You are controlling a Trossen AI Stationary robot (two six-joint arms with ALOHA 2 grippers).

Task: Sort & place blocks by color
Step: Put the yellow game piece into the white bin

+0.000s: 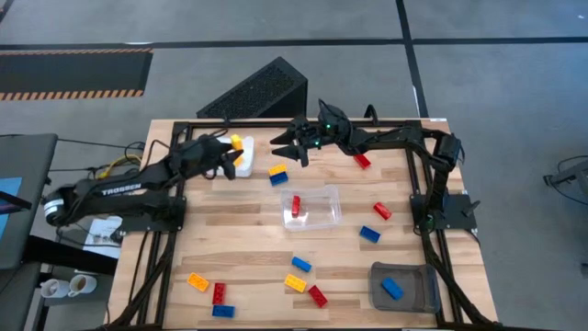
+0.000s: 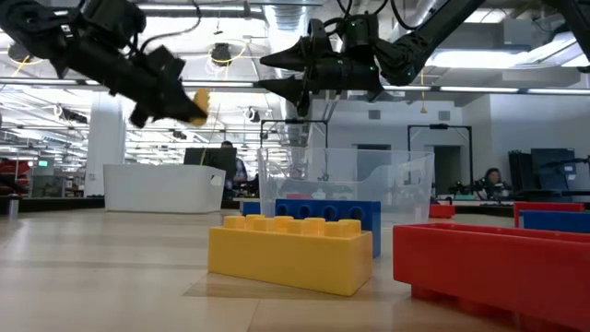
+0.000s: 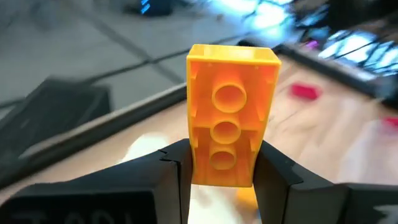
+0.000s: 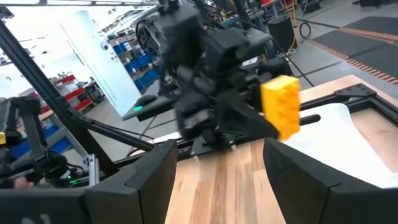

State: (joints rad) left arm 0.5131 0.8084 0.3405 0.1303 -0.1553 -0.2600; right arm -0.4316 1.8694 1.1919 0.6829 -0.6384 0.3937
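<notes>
My left gripper (image 1: 230, 154) is shut on a yellow block (image 1: 237, 142), held in the air over the white container (image 1: 246, 167) at the far left of the table. In the low view this block (image 2: 198, 100) shows high above the table. My right gripper (image 1: 278, 147) hangs open and level just to its right, pointing at it with nothing between its fingers. A yellow and a blue block (image 1: 277, 173) lie beside the white container. One red block (image 1: 296, 206) lies in the clear container (image 1: 322, 217). My left gripper pinches the yellow block's two long sides (image 3: 194, 163) between its two fingers, at the block's near end. The fingers come from the table's left, slanting slightly down. The block sticks out past the fingertips, hollow underside toward the wrist camera, lifted clear of everything.
Loose red, blue and yellow blocks lie scattered over the near and right parts of the table, such as a red one (image 1: 362, 161) and a blue one (image 1: 369, 233). A grey tray (image 1: 415, 274) at the near right holds a blue block (image 1: 392, 288).
</notes>
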